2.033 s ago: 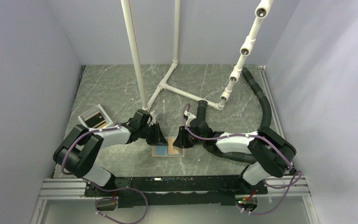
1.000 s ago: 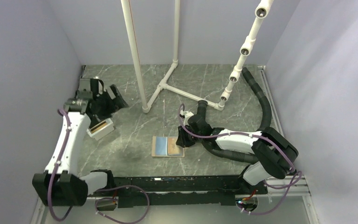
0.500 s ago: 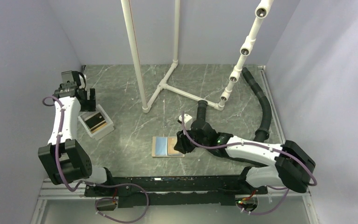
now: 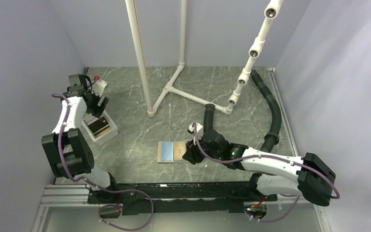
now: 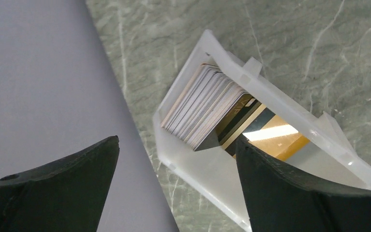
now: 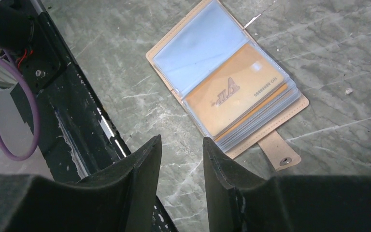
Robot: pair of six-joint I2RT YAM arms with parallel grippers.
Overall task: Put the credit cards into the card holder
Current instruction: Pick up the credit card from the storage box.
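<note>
Left hand: we see the left gripper (image 5: 176,145) spread wide above the tray, with nothing between its fingers
Right hand: the right gripper (image 6: 181,145) has its jaws partly apart with a narrow gap, and we see only bare table through it; it holds nothing
Cards: the cards (image 5: 207,111) stand as a leaning stack at one end of the tray; one more lies flat beside them and shines gold
Tray: the white tray (image 5: 212,174) sits on the table (image 4: 140,96) close to the left wall (image 5: 38,72)
Holder: the holder (image 6: 198,46) lies open and flat on the table near its front edge, between the two arms, well apart from the tray
Pockets: we see one clear pocket empty and bluish, the other with an orange card inside
Tab: the tab (image 6: 280,152) sticks out flat on the side towards the right gripper
Gap: the right gripper hangs just beside the holder; we see no contact
</note>
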